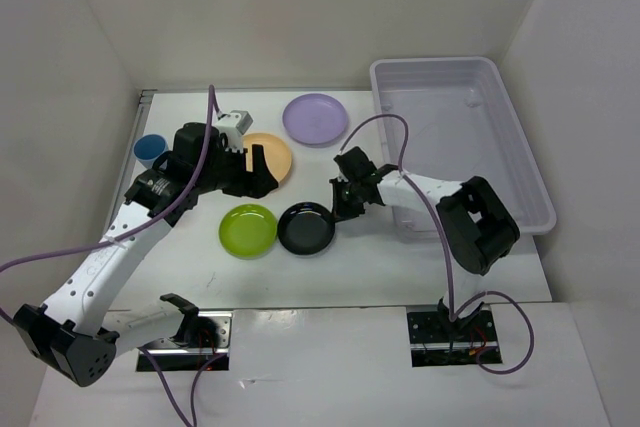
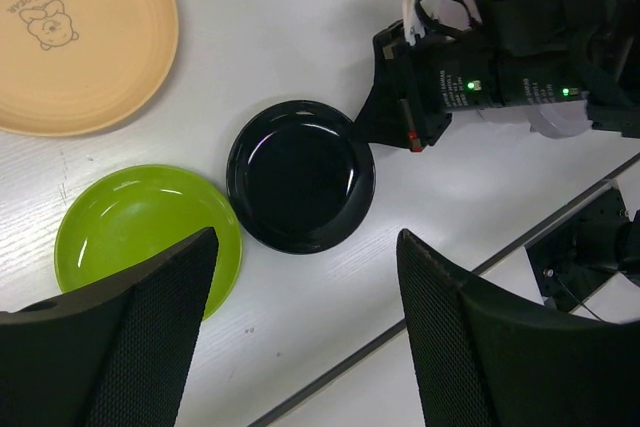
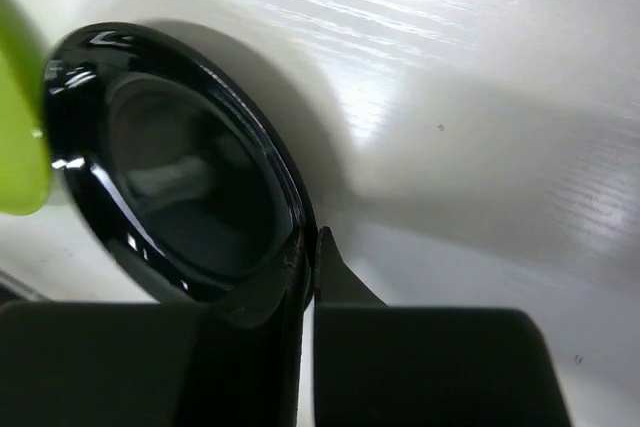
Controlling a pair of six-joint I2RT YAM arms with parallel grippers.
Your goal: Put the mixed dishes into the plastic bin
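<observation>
Green plate (image 1: 248, 230): glossy lime
Black plate (image 1: 306, 228): glossy black
Orange plate (image 2: 90, 57): pale orange, brown cartoon-bear print
Lavender plate (image 1: 315, 119): plain lavender
Cup (image 1: 150, 150): blue
Plastic bin (image 1: 450, 147): translucent pale lavender

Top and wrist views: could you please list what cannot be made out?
Blue cup: top view, partly behind left arm.
Pale orange plate: top view, left side under that arm.
Black plate: right wrist view, near rim behind the right pincer.
Lime plate: right wrist view, blurred, cut off at left.

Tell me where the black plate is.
Top view: the black plate lies mid-table, right of the lime green plate, its right rim pinched by the right gripper.
</observation>
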